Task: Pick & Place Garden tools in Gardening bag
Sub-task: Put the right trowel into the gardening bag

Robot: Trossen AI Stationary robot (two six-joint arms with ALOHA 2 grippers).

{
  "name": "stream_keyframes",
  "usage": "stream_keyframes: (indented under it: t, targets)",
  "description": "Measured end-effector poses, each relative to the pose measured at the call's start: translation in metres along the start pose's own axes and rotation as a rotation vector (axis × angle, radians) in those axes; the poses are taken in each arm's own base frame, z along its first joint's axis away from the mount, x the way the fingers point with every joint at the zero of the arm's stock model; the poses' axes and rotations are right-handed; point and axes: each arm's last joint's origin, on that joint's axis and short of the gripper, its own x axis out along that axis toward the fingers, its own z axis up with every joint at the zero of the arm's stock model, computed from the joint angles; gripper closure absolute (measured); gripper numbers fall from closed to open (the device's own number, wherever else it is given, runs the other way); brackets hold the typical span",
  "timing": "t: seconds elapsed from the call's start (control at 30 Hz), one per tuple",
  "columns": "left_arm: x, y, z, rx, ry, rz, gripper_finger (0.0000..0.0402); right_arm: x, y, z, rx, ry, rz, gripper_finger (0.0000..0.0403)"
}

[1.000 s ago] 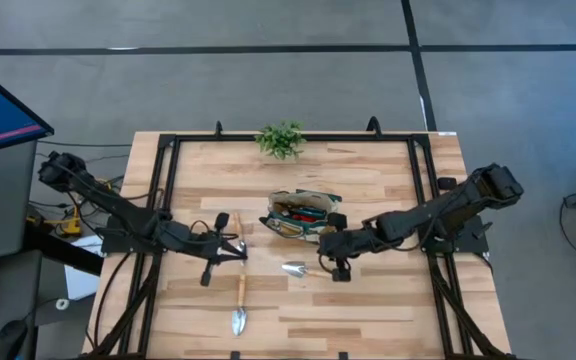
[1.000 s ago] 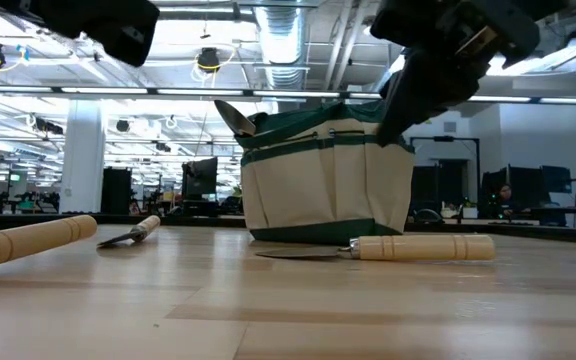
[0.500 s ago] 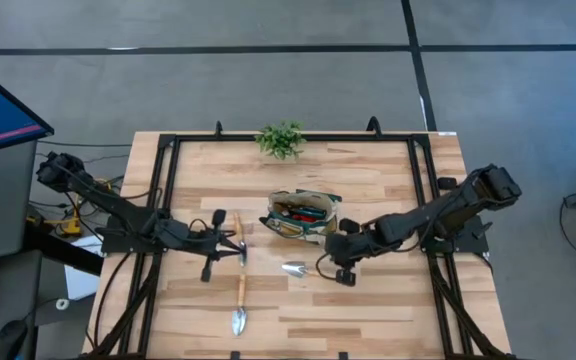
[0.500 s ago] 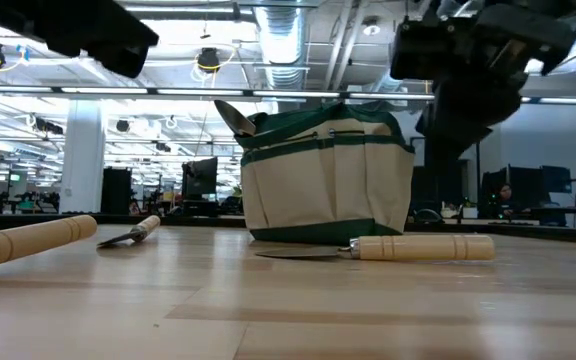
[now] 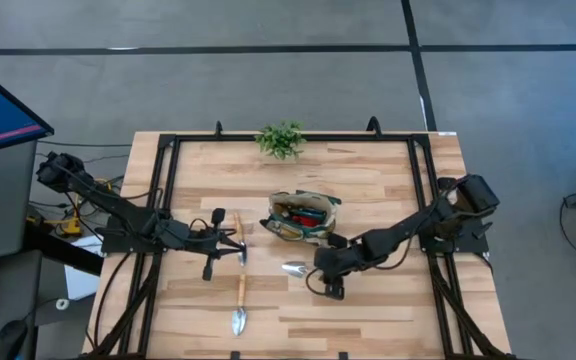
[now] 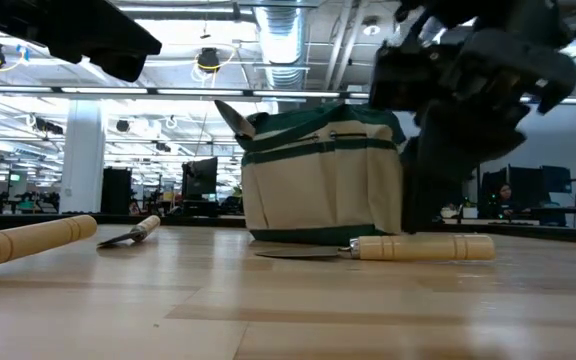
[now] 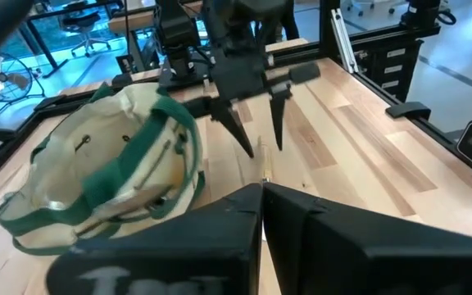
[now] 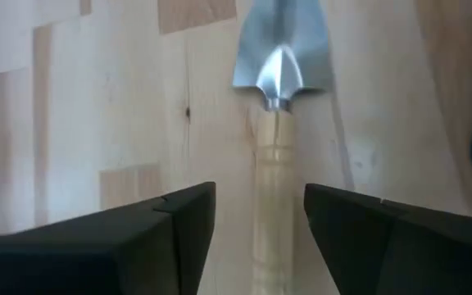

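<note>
While the right gripper hangs low over the table with its two dark fingers spread wide, the light wooden handle of a small silver trowel lies right in the gap between them. Nothing is held yet. This short trowel rests near the middle of the wooden table, just beside the front of the soft tan bag with dark green trim. The bag sits a little toward the back edge and already has red and dark tools poking out of its mouth.

The left gripper waits near the left side of the table with its fingers shut on nothing. Just by it lies a long trowel with a wooden handle and a silver scoop, reaching toward the front edge. A leafy green plant stands at the back edge.

Things could go wrong from here. The handle is round and smooth, so it may roll or slip away if the fingers close off-centre. If they come down too far, they could bump the table. The bag is very close too, so a wide swing could push it or tip it over.
</note>
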Motion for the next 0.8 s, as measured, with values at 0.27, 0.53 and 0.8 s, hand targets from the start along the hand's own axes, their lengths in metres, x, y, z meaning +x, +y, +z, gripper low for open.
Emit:
stream_keyframes:
  t: [0.27,0.53,0.8]
  targets:
    - [0.000,0.000,0.000,-0.071,0.000,-0.003,0.0399,0.021,0.007,0.022,0.011,0.050,-0.039,0.0248]
    - [0.000,-0.001,-0.001,-0.104,0.005,-0.022,0.0399,0.019,0.024,0.035,-0.017,0.144,-0.078,0.0282]
    - [0.000,-0.001,-0.001,-0.123,0.005,-0.022,0.0399,0.016,0.029,0.036,0.053,0.155,-0.089,0.0294]
